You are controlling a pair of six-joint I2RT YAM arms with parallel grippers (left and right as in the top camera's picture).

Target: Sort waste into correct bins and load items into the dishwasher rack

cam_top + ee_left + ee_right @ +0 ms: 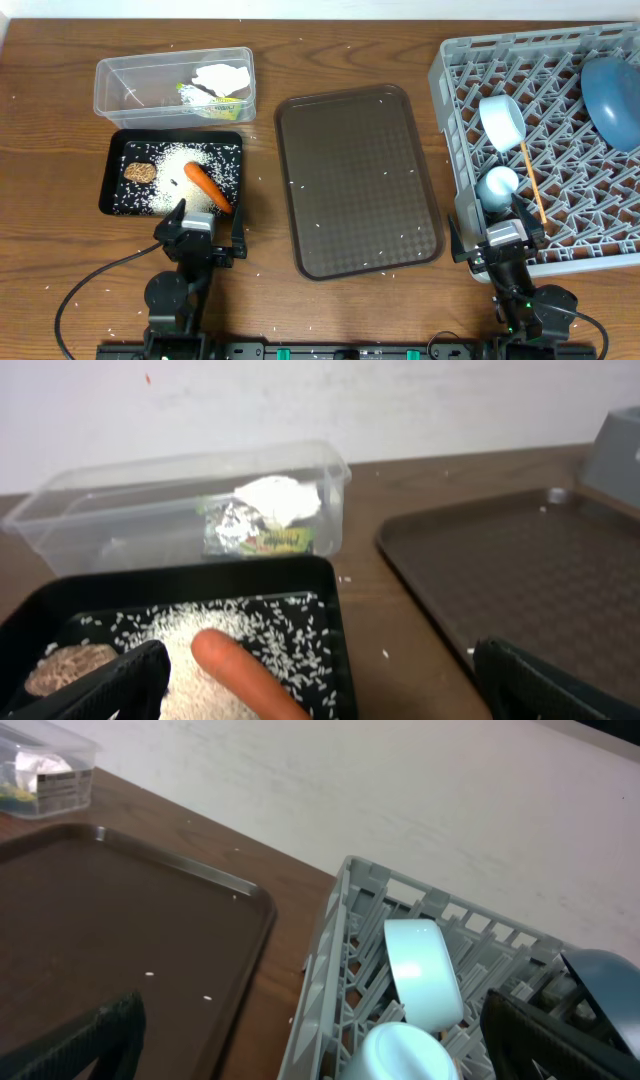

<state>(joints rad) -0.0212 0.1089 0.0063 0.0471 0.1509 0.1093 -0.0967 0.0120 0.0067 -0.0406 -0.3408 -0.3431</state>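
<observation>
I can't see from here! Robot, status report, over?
Left gripper open, right gripper open, both empty. Carrot, rice in black tray; tissue, wrapper in clear tub. Blue bowl, chopstick in rack. Nothing blocking.

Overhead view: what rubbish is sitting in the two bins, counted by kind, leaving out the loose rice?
Orange carrot: 1
Brown food lump: 1
Crumpled white tissue: 1
Green-yellow foil wrapper: 1
Total: 4

Light-blue cup point(422, 970) and bowl point(400, 1056) sit in grey rack point(322, 982) beside brown tray point(100, 935).
</observation>
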